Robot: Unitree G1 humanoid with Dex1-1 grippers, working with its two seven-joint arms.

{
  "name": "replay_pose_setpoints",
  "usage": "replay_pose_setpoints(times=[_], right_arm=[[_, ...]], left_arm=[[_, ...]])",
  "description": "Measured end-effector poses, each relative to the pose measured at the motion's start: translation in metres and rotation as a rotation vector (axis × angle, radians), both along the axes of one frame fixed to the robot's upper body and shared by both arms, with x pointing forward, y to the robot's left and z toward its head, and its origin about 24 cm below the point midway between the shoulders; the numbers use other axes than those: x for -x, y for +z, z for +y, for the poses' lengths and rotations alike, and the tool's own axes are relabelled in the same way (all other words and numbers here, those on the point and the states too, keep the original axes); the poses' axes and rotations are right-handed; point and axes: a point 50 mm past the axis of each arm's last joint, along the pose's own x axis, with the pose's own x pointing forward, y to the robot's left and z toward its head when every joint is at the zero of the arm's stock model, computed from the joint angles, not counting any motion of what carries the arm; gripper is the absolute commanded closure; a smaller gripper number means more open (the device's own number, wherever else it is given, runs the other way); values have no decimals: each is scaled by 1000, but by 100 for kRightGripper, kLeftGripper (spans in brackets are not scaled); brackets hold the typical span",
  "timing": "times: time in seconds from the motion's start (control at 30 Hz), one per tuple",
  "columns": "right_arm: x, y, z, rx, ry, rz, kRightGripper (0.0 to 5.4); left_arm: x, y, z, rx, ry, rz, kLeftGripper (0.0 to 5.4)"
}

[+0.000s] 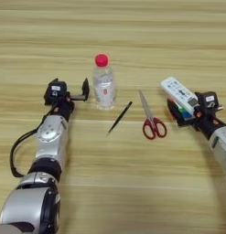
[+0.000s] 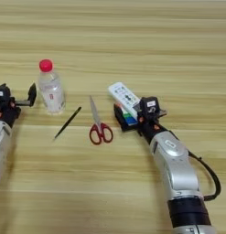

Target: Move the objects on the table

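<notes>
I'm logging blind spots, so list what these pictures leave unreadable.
- Puzzle cube: mostly hidden under the white remote control and beside the right gripper, both views.
- Right gripper: whether it clamps the cube, unclear.
- Left gripper: only one finger shows.
- Bottle label: too small.

puzzle cube (image 2: 130,119) mostly hidden under remote (image 2: 125,97) and right pincer (image 2: 132,119)

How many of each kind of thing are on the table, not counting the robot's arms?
Bottle: 1
Pen: 1
Scissors: 1
Remote control: 1
Puzzle cube: 1, mostly hidden under the remote at the right claw
Total: 5
</notes>
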Motion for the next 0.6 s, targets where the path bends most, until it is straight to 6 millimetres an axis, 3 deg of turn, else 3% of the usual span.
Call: replay_pose_setpoints(times=[0.6], right_arm=[[0,0,0,3,2,-3,1]], left_arm=[[0,0,-1,-2,-4,1,0]])
